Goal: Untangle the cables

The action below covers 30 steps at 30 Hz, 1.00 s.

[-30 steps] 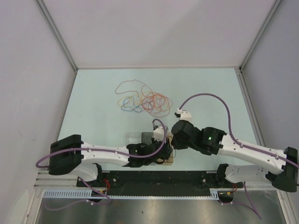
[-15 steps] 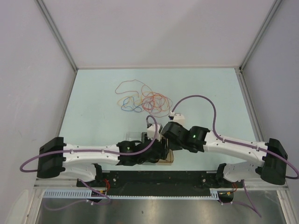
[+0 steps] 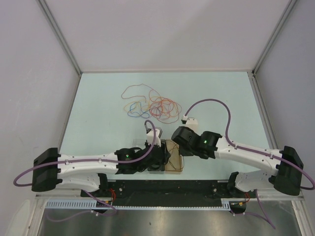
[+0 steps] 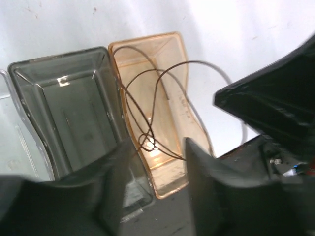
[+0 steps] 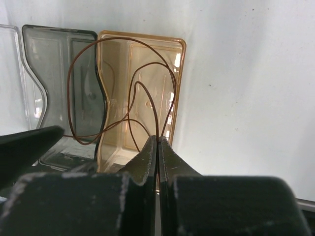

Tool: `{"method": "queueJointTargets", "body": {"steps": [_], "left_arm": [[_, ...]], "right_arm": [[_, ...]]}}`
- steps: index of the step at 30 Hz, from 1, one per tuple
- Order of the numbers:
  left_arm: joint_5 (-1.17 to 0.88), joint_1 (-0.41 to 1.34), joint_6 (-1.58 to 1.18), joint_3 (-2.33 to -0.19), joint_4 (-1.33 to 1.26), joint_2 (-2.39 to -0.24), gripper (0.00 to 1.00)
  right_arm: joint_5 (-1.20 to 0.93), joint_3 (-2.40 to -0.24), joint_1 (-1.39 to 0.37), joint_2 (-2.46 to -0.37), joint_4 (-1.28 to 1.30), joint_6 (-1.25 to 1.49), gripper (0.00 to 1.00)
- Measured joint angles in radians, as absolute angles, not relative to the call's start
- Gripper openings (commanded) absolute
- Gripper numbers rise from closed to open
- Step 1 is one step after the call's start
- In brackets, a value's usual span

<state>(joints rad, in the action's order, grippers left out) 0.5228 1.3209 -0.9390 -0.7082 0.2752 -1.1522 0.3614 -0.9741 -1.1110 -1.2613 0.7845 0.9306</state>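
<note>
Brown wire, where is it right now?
In the right wrist view, the brown wire is pinched in the right gripper, looping over the orange tray beside the grey tray.

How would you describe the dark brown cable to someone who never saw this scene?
Look at the near edge of the table, in the middle, where an amber tray stands beside a grey tray. Over it loops the dark brown cable, pinched in the shut right tool. Unlike the coloured cables tangled farther back, it is alone and in wide loops.
</note>
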Motion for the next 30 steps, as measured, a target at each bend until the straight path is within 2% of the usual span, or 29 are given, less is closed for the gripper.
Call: {"method": "queueJointTargets", "body": {"steps": [1, 2, 5, 8, 11, 15, 19, 22, 23, 24, 30], "left_arm": [[0.515, 1.318, -0.934, -0.692, 0.254, -1.163, 0.42], [0.509, 1.317, -0.93, -0.685, 0.237, -1.179, 0.32], [0.483, 1.317, -0.91, -0.683, 0.174, -1.246, 0.2], [0.437, 1.317, -0.887, -0.683, 0.104, -1.311, 0.11], [0.404, 1.317, -0.872, -0.691, 0.052, -1.353, 0.08], [0.384, 1.316, -0.863, -0.721, 0.019, -1.398, 0.08], [0.378, 1.306, -0.863, -0.728, 0.013, -1.424, 0.11], [0.38, 1.301, -0.864, -0.728, 0.033, -1.433, 0.22], [0.381, 1.3, -0.865, -0.728, 0.042, -1.433, 0.32], [0.381, 1.3, -0.865, -0.728, 0.052, -1.433, 0.36], [0.393, 1.295, -0.874, -0.729, 0.13, -1.409, 0.53]], "right_arm": [[0.362, -0.974, -1.11, -1.262, 0.784, 0.931, 0.0], [0.362, -0.974, -1.109, -1.263, 0.784, 0.931, 0.0], [0.362, -0.974, -1.104, -1.276, 0.783, 0.936, 0.0], [0.362, -0.974, -1.101, -1.298, 0.777, 0.94, 0.0], [0.362, -0.974, -1.097, -1.326, 0.761, 0.942, 0.0], [0.361, -0.971, -1.093, -1.354, 0.727, 0.939, 0.0], [0.35, -0.953, -1.073, -1.38, 0.688, 0.923, 0.0], [0.327, -0.938, -1.058, -1.399, 0.658, 0.914, 0.0], [0.321, -0.934, -1.058, -1.401, 0.652, 0.911, 0.0], [0.316, -0.93, -1.058, -1.401, 0.648, 0.907, 0.0], [0.29, -0.925, -1.056, -1.396, 0.643, 0.891, 0.0]]}}
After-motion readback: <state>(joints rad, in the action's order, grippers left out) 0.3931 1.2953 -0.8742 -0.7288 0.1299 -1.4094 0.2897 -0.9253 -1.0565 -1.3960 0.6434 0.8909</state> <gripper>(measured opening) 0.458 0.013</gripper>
